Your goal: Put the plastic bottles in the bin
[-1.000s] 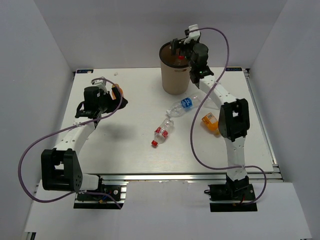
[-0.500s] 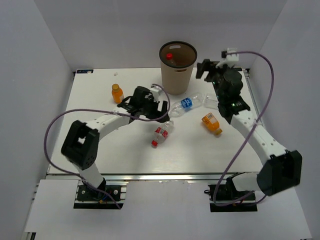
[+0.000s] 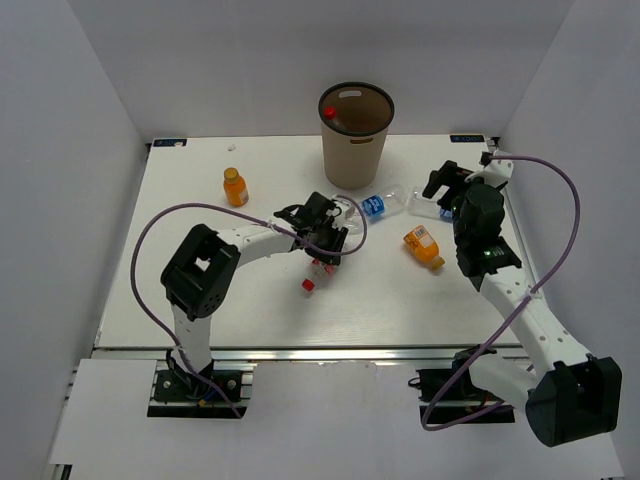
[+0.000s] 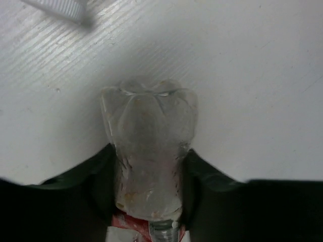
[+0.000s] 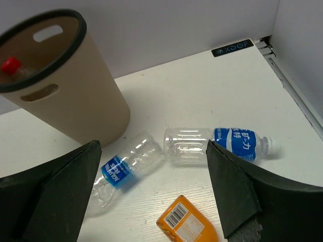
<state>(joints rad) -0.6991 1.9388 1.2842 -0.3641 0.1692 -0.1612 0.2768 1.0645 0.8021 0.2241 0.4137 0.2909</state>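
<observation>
Within the pinch of the left gripper [image 4: 151, 156], the red-label bottle [image 4: 149, 118] lies lengthwise, base pointing away from the wrist toward the bin [image 3: 355, 150] farther ahead.

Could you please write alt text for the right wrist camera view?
The open right gripper frames two clear blue-labelled bottles lying on the white table beside the tan bin, which holds a red-capped bottle. An orange juice bottle shows at the bottom edge.

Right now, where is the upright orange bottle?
The upright orange juice bottle stands in the top view's left half, left of the tall tan bin.
</observation>
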